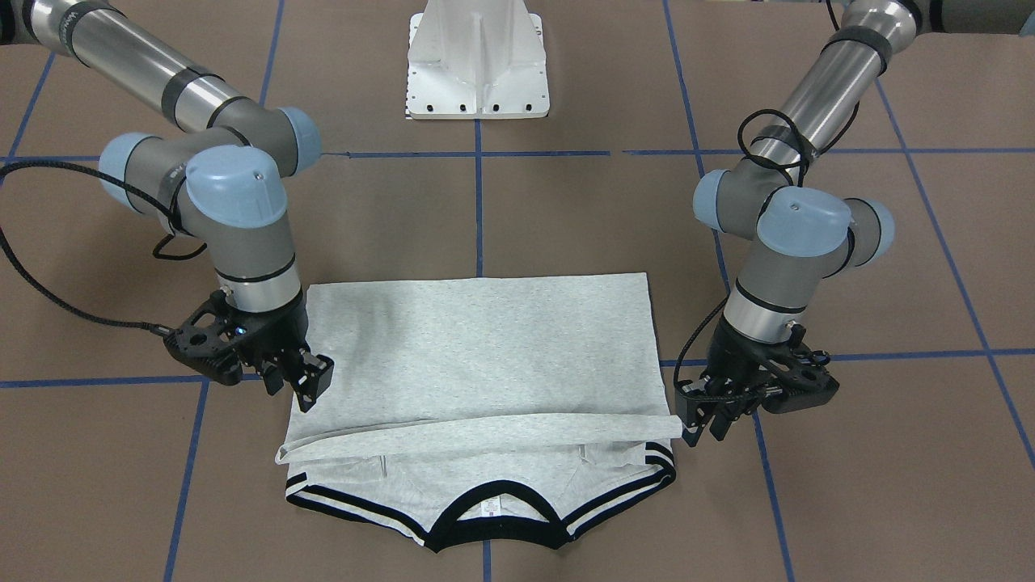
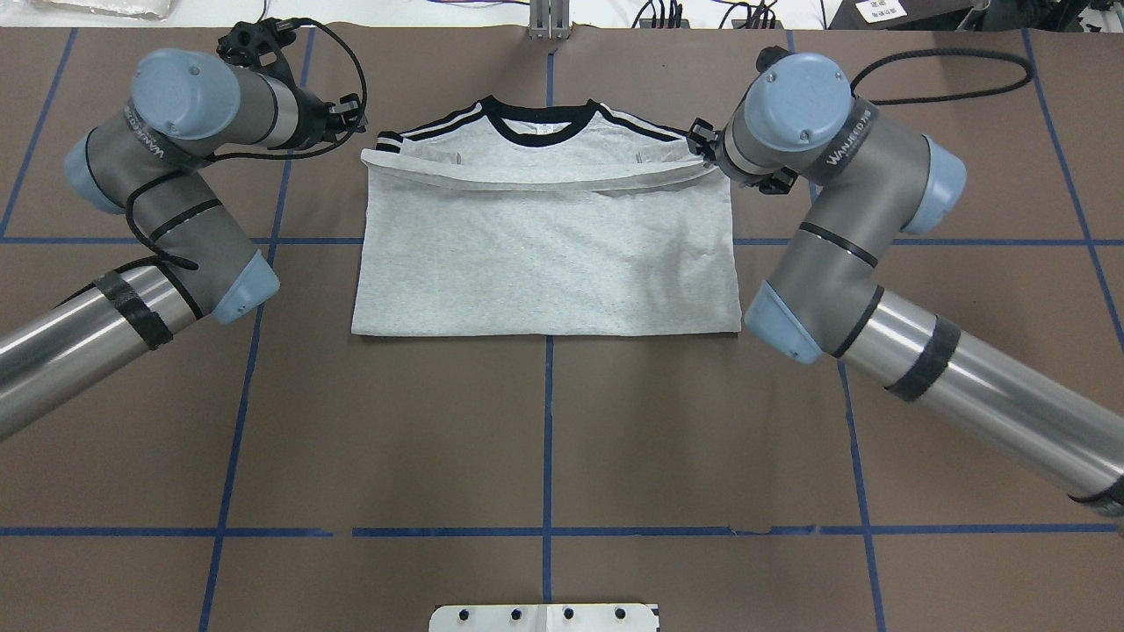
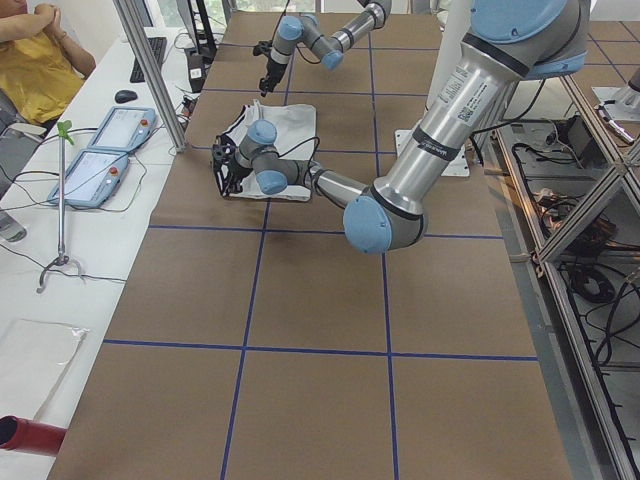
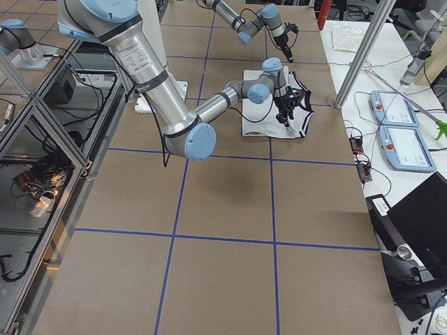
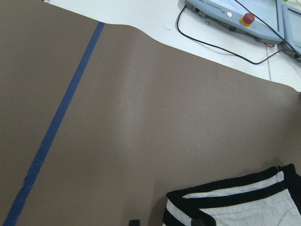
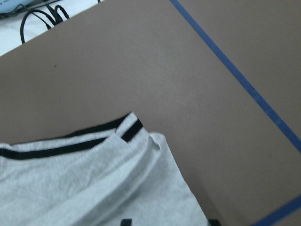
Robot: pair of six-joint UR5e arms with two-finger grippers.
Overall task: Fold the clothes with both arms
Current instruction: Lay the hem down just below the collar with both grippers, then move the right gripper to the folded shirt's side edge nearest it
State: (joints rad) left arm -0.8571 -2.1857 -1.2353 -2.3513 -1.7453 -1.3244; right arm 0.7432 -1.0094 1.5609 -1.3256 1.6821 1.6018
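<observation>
- Item: one light heather-grey short-sleeved T-shirt with a black collar and black shoulder stripes. It lies flat in the middle of the brown desk, which is marked with blue tape lines. The collar points away from my base.
- Fold: the lower half is doubled up over the chest. Its hem runs across the shirt just short of the collar.
- My left claw: fingers apart, low over the desk, just beside the hem's end on that side.
- My right claw: fingers apart, at the opposite side edge of the shirt, over the border of the fabric near the hem.
- White metal pedestal: on the desk's centre line, well apart from the shirt.
- Grey control pendant with red button: on the white surface beyond the desk's edge.
</observation>
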